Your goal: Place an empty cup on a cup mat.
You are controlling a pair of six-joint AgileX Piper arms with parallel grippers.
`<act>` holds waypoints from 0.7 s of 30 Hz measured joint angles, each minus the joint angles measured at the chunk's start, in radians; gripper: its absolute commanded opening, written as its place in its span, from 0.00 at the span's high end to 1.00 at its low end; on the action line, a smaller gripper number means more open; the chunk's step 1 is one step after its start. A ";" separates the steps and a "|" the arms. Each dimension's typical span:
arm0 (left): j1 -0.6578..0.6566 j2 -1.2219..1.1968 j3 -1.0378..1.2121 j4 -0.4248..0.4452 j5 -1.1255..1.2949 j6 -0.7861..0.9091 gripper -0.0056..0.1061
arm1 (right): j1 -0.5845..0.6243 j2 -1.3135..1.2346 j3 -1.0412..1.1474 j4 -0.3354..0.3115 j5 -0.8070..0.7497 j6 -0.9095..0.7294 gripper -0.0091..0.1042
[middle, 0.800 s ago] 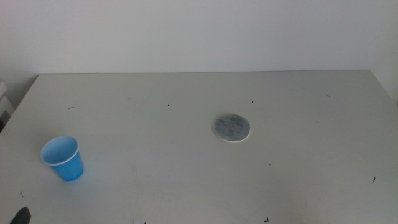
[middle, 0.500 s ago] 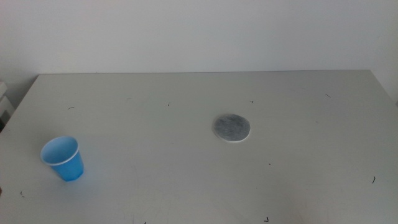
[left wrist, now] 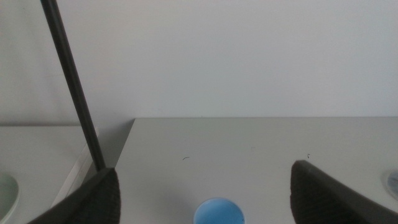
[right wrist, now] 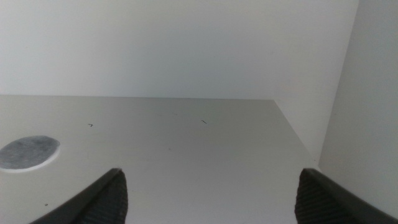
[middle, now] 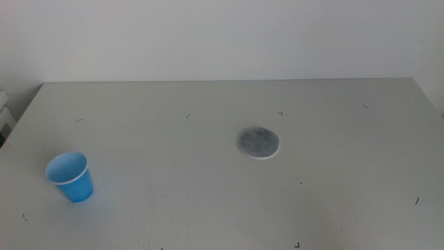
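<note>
The cup stands upright, mouth up, near the left front of the table, well apart from the cup mat lying flat near the middle. The left gripper hangs with fingers spread wide, the cup between and beyond them, untouched. The right gripper waits with fingers wide, holding nothing.

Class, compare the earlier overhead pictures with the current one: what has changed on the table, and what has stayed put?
A dark gripper tip at the bottom left corner slipped out of the middle view. The cup and the cup mat stayed apart, unmoved. Nothing was grasped or released.
</note>
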 measured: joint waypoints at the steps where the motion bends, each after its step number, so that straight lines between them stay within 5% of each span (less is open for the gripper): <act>1: 0.000 0.028 -0.038 -0.001 0.031 0.000 0.01 | 0.000 0.000 0.000 0.000 0.000 0.000 0.09; 21: 0.000 0.556 -0.657 0.004 0.609 0.001 0.01 | 0.000 0.000 0.000 0.000 0.000 0.000 0.09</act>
